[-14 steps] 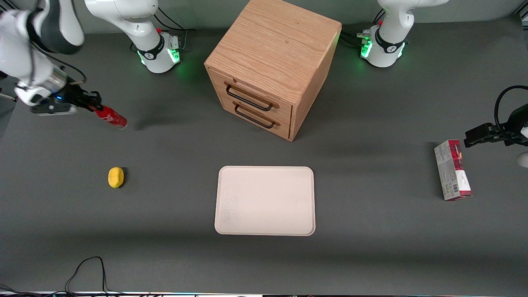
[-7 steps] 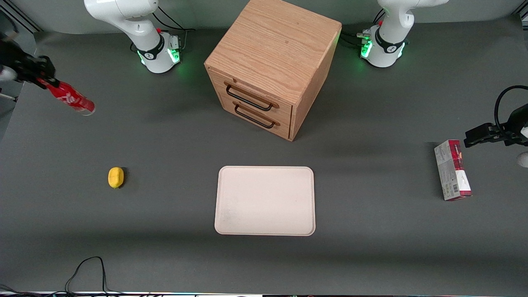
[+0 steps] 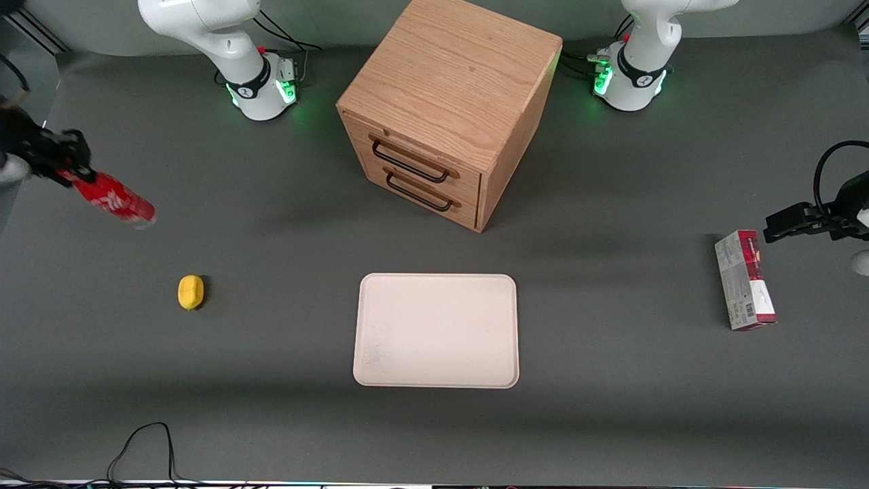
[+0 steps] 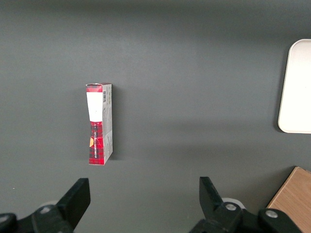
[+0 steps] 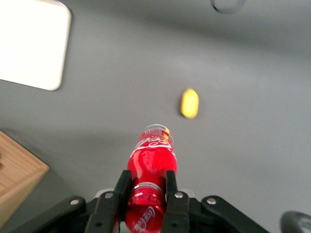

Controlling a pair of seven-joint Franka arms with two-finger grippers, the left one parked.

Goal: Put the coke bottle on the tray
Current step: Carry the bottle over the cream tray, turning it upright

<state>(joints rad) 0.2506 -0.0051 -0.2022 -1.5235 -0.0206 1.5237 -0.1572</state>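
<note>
My gripper point(image 3: 66, 170) hangs in the air at the working arm's end of the table, shut on the coke bottle point(image 3: 112, 202). The slim red bottle with white script tilts down and away from the fingers, off the table. In the right wrist view the fingers point(image 5: 171, 187) clamp the coke bottle point(image 5: 151, 160) at its cap end, its base pointing away from my gripper point(image 5: 146, 187). The tray point(image 3: 436, 330), flat and cream with a low rim, lies mid-table, nearer the front camera than the cabinet; a corner of the tray point(image 5: 29, 46) also shows in the right wrist view.
A yellow lemon point(image 3: 191, 292) lies on the table between the held bottle and the tray. A wooden drawer cabinet point(image 3: 445, 109) with two black handles stands at the table's middle. A red-and-grey carton point(image 3: 745, 280) lies toward the parked arm's end. A black cable point(image 3: 139, 448) loops at the front edge.
My gripper lifted the bottle off the table and swung it outward toward the table's end; since half a second ago it has moved nearer the front camera or lower.
</note>
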